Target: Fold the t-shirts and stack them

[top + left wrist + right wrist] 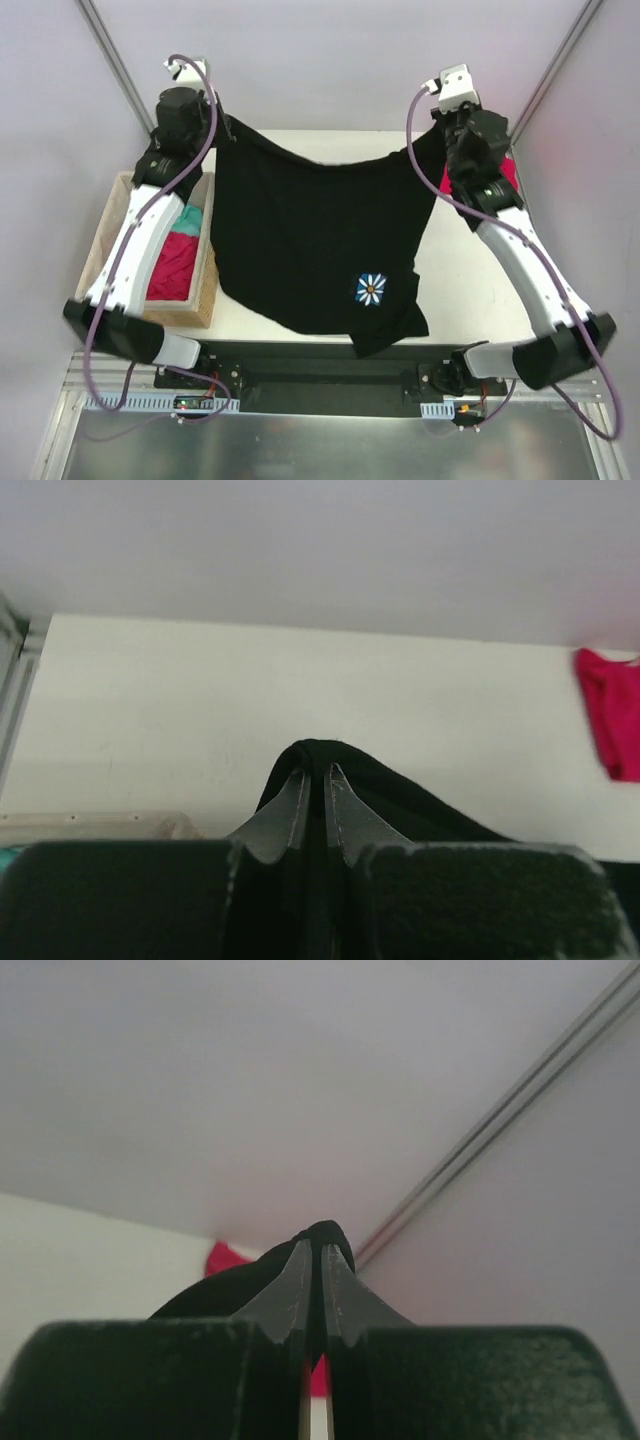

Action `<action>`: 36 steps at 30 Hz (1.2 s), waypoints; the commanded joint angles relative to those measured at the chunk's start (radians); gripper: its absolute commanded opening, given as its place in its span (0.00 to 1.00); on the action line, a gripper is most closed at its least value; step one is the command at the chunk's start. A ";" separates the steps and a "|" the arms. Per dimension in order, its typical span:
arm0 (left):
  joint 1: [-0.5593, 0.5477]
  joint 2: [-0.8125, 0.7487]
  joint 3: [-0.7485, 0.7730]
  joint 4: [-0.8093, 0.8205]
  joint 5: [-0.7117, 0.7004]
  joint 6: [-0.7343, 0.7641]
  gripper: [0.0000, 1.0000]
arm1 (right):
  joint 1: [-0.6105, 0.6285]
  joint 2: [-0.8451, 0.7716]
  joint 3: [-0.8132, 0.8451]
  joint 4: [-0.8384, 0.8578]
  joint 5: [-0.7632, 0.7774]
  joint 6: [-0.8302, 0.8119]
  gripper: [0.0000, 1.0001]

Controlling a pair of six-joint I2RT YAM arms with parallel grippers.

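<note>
Large black cloth t-shirt held up, unfolded; left tool, right tool each pinch its upper edge. Folding, stacking not yet done.

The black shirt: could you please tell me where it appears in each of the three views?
Top external: the black shirt fills the centre, held up at its two far corners.
Left wrist: a fold of it at bottom centre.
Right wrist: a fold of it at bottom centre.
Shared landmark: the red shirt, right in the top view, at the right edge in left wrist, behind the fold in right wrist.
</note>
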 commanded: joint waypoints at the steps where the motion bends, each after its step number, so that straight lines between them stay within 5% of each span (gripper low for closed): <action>1: 0.094 0.132 0.000 0.090 0.000 -0.070 0.00 | -0.129 0.127 -0.007 0.062 0.008 0.187 0.01; 14: 0.151 0.730 0.322 -0.005 -0.007 -0.084 0.06 | -0.220 0.623 0.230 -0.053 -0.029 0.350 0.01; 15: 0.151 0.751 0.339 -0.014 -0.009 -0.090 0.16 | -0.221 0.644 0.256 -0.059 -0.032 0.354 0.19; 16: 0.151 0.787 0.362 -0.028 -0.015 -0.096 0.45 | -0.218 0.660 0.269 -0.079 -0.040 0.359 0.38; 17: 0.151 0.802 0.370 -0.031 -0.033 -0.100 0.61 | -0.212 0.674 0.280 -0.084 -0.040 0.367 0.53; 18: 0.151 0.813 0.376 -0.036 -0.041 -0.107 0.82 | -0.209 0.694 0.290 -0.084 -0.029 0.370 0.78; 19: 0.151 0.827 0.384 -0.042 -0.044 -0.110 0.99 | -0.208 0.697 0.295 -0.088 -0.031 0.373 0.87; 27: 0.139 0.681 0.332 -0.048 -0.012 -0.174 0.99 | -0.122 0.559 0.264 -0.119 -0.005 0.353 0.96; 30: 0.113 0.556 0.232 -0.062 0.029 -0.215 0.99 | -0.007 0.465 0.222 -0.194 0.105 0.331 0.97; 36: 0.014 0.364 -0.044 -0.198 0.050 -0.243 0.99 | 0.202 0.298 -0.010 -0.401 0.170 0.537 0.97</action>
